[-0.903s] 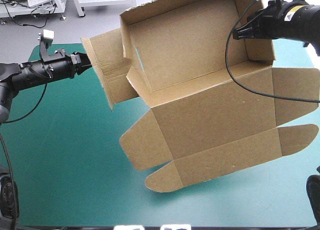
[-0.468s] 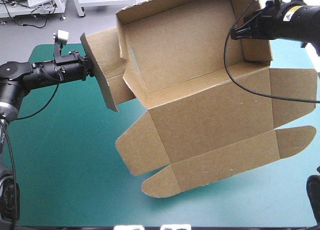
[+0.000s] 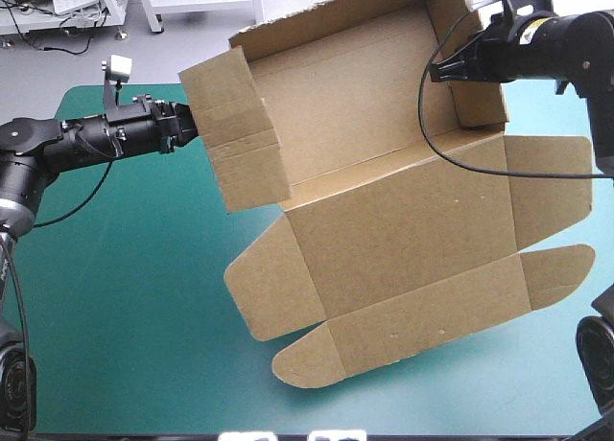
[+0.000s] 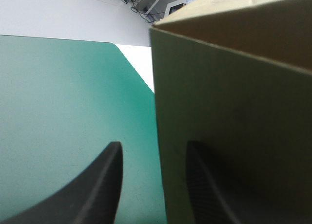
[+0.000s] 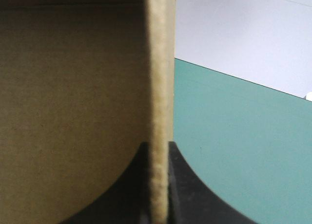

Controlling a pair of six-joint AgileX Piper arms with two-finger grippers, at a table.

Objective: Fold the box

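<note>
Plainly, the box (image 3: 384,220) is a light thing for its spread: one cut sheet of brown board, stiff across each panel and weak only along its creases. It hangs tilted above the counter (image 3: 115,297), its tray part in the upper middle of the frame and its lid panel (image 3: 413,220) sloping down toward the lower right. I cannot tell whether the rounded lid tabs near the bottom of the frame touch the teal-green cover. My right fingers (image 3: 443,70) are clamped on the raised right wall (image 3: 477,86) at the upper right; in my right wrist view the pale cut edge of that wall runs straight out from between the black fingers (image 5: 187,185), which are all but together on it. My left fingers (image 3: 182,125) stand apart at the upper left, holding nothing, with one finger (image 4: 202,185) lying against the outer face of the side flap (image 3: 235,139) and the other out over bare cover. I judge that board like this will take a push square on a panel but will buckle or tear if pinched hard near a corner or bent away from a crease. Best hold, I think, is on a wall's top edge near its middle, as the right has it. With so much lid hanging free, the sheet may swing or twist in a single grip, so a flat press from the left seems safer than a second pinch.
</note>
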